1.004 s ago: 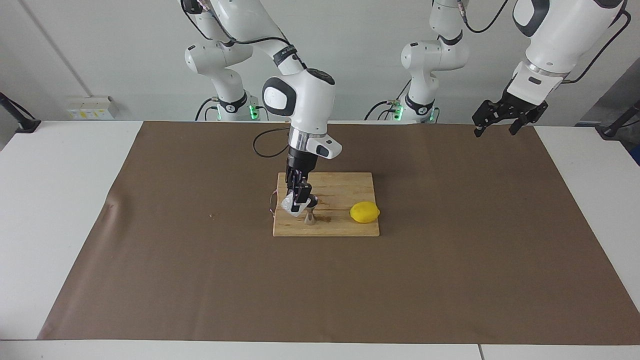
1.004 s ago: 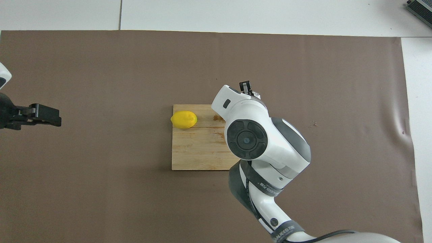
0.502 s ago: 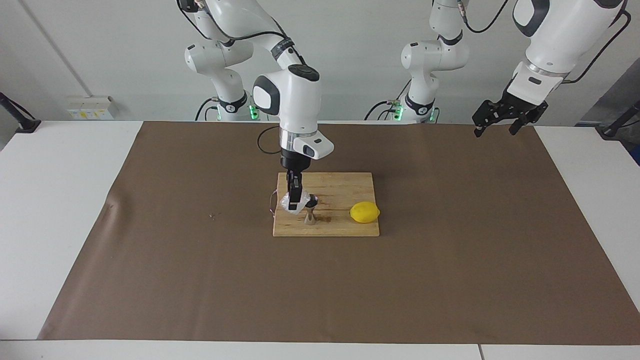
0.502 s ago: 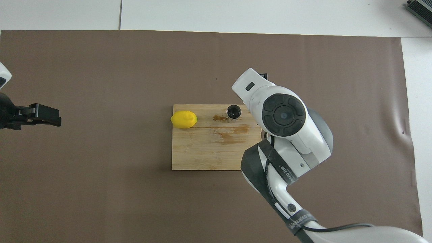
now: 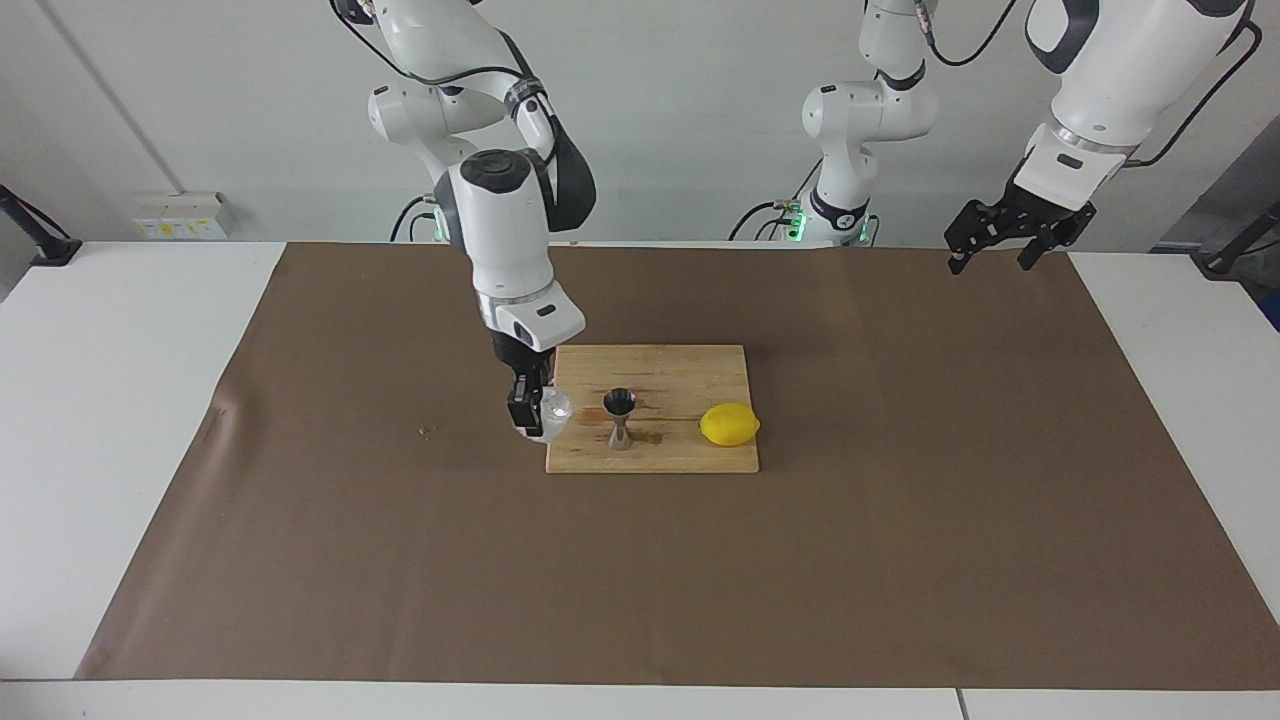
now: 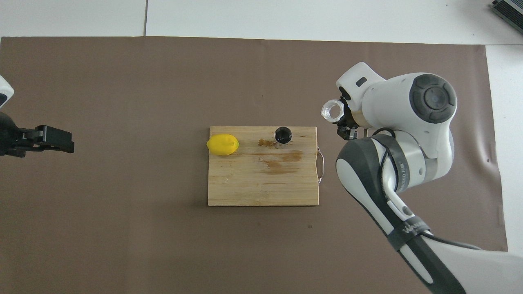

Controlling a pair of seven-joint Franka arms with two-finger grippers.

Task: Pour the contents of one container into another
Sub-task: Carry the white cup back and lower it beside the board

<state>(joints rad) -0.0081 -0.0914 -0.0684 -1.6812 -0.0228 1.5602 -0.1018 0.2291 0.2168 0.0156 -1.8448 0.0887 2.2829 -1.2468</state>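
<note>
A white table [image 5: 120, 330] stands against a pale wall, most of its top covered by a brown paper mat [image 5: 900, 480]. In the facing view, a rectangular light wooden cutting board [image 5: 690, 372] lies in the middle of the mat. On it stands the small shiny steel hourglass-shaped jigger [image 5: 620, 420], upright, with a dark stain on the wood beside it. A yellow lemon [image 5: 729, 424] lies on the same board, toward the left arm's end, apart from the jigger. The right gripper [image 5: 535, 412] hangs over the board's edge at the right arm's end, its fingers clamped on the small squat clear glass cup [image 5: 553, 410], which is held in the air well away from the jigger and looks roughly upright. The left gripper [image 5: 995, 250] waits high over the mat's edge at its own end of the table, fingers spread wide and holding nothing.

In the overhead view, the mat [image 6: 122, 224] fills nearly the whole picture, with the board [image 6: 245, 183] at its centre. The jigger [image 6: 282, 135] shows as a dark round mouth, and the lemon [image 6: 222, 144] lies at the board's corner toward the left arm's end. A thin metal handle [image 6: 321, 165] sticks out from the board's edge. The cup [image 6: 332, 110] shows as a clear ring, mouth up, over the bare mat just off the board, gripped by the right gripper [image 6: 341, 118]. The left gripper [image 6: 53, 139] appears at the picture's edge.
</note>
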